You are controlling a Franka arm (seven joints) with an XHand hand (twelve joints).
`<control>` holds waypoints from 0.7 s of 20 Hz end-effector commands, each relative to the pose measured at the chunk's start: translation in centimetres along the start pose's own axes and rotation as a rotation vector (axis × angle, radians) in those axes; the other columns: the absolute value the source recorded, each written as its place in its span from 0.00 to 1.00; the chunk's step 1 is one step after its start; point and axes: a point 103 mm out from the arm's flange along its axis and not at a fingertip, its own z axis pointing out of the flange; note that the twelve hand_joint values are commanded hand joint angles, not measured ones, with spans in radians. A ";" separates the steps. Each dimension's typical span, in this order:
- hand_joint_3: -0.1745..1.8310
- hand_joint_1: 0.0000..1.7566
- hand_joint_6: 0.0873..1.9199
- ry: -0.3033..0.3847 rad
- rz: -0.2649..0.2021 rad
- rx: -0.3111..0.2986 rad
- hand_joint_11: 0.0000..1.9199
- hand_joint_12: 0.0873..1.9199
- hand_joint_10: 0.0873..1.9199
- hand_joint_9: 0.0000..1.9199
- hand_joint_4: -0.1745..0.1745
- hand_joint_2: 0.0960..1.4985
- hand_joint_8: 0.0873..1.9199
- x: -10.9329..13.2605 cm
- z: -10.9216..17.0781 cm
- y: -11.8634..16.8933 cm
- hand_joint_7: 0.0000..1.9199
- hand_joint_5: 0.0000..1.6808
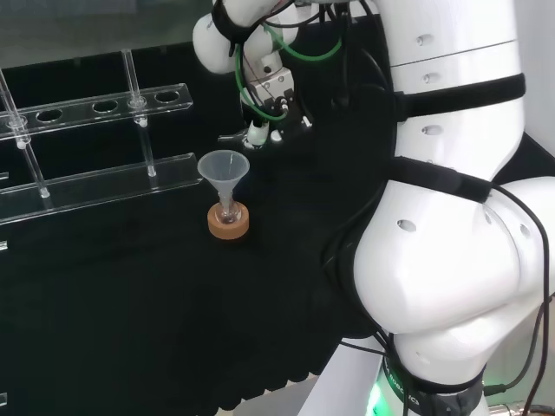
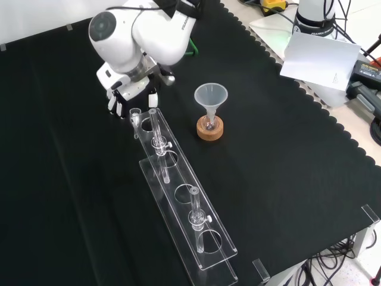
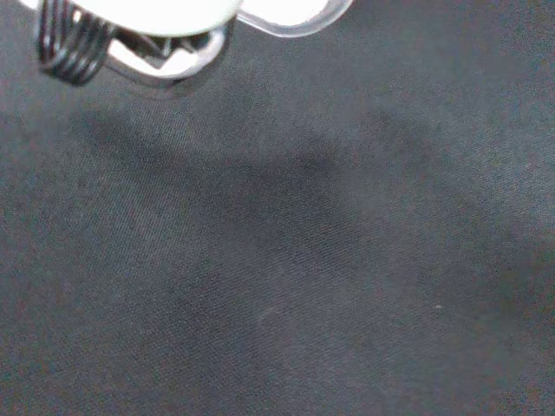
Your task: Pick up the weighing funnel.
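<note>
In the front view the hand [image 2: 132, 89] hangs just past the far end of the clear rack, its fingers curled downward. A small clear piece, the weighing funnel [image 2: 136, 113], sits pinched at the fingertips and reaches down toward the cloth. The head view shows the hand [image 1: 267, 104] above and to the right of the big funnel, with the weighing funnel [image 1: 232, 136] poking out to the left of the fingers. A clear curved rim of the weighing funnel [image 3: 290, 24] lies close under the blurred hand [image 3: 156, 9] in the wrist view, over bare black cloth.
The big funnel [image 2: 211, 95] stands in a small flask on a cork ring [image 2: 210, 129], right of the hand in the front view. A long clear rack [image 2: 184, 208] with holes and posts runs from near the hand toward the cloth's front edge. The arm's white links [image 1: 451, 217] stand at the head view's right.
</note>
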 end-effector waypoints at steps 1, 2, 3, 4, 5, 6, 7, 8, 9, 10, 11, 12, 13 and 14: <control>0.37 0.65 0.23 0.036 0.024 -0.022 0.50 0.48 0.11 0.59 1.00 0.41 0.30 -1.6 -2.1 -2.8 0.39 0.80; 0.37 0.65 0.23 0.038 0.029 -0.024 0.50 0.47 0.10 0.59 1.00 0.41 0.30 -1.8 -2.3 -3.3 0.39 0.80; 0.37 0.65 0.23 0.041 0.034 -0.027 0.50 0.47 0.10 0.60 1.00 0.41 0.30 -2.0 -2.6 -3.8 0.39 0.80; 0.37 0.65 0.22 0.043 0.037 -0.029 0.51 0.46 0.09 0.60 1.00 0.41 0.30 -2.2 -2.9 -4.2 0.39 0.80; 0.37 0.65 0.22 0.044 0.041 -0.033 0.51 0.46 0.09 0.60 1.00 0.41 0.30 -2.4 -3.2 -4.8 0.39 0.80; 0.37 0.65 0.22 0.045 0.045 -0.037 0.51 0.46 0.09 0.60 1.00 0.41 0.30 -2.6 -3.5 -5.3 0.39 0.80; 0.37 0.65 0.22 0.044 0.049 -0.040 0.51 0.46 0.09 0.60 1.00 0.41 0.30 -2.7 -3.9 -5.8 0.39 0.80; 0.37 0.65 0.22 0.043 0.053 -0.043 0.51 0.46 0.09 0.60 1.00 0.41 0.30 -2.9 -4.2 -6.3 0.39 0.80; 0.37 0.65 0.22 0.042 0.056 -0.046 0.51 0.46 0.09 0.60 1.00 0.41 0.30 -3.0 -4.4 -6.7 0.39 0.80; 0.37 0.65 0.22 0.040 0.058 -0.046 0.51 0.46 0.09 0.60 1.00 0.41 0.30 -3.1 -4.8 -7.2 0.39 0.80; 0.37 0.65 0.22 0.037 0.061 -0.047 0.51 0.46 0.09 0.60 1.00 0.41 0.30 -3.1 -5.1 -7.7 0.39 0.80; 0.37 0.65 0.22 0.035 0.062 -0.048 0.51 0.46 0.09 0.60 1.00 0.41 0.30 -3.2 -5.5 -8.1 0.39 0.81; 0.37 0.65 0.22 0.033 0.064 -0.051 0.51 0.46 0.09 0.61 1.00 0.41 0.30 -3.2 -5.8 -8.5 0.39 0.81; 0.37 0.65 0.22 0.032 0.066 -0.053 0.51 0.46 0.09 0.61 1.00 0.41 0.29 -3.3 -6.2 -9.0 0.39 0.81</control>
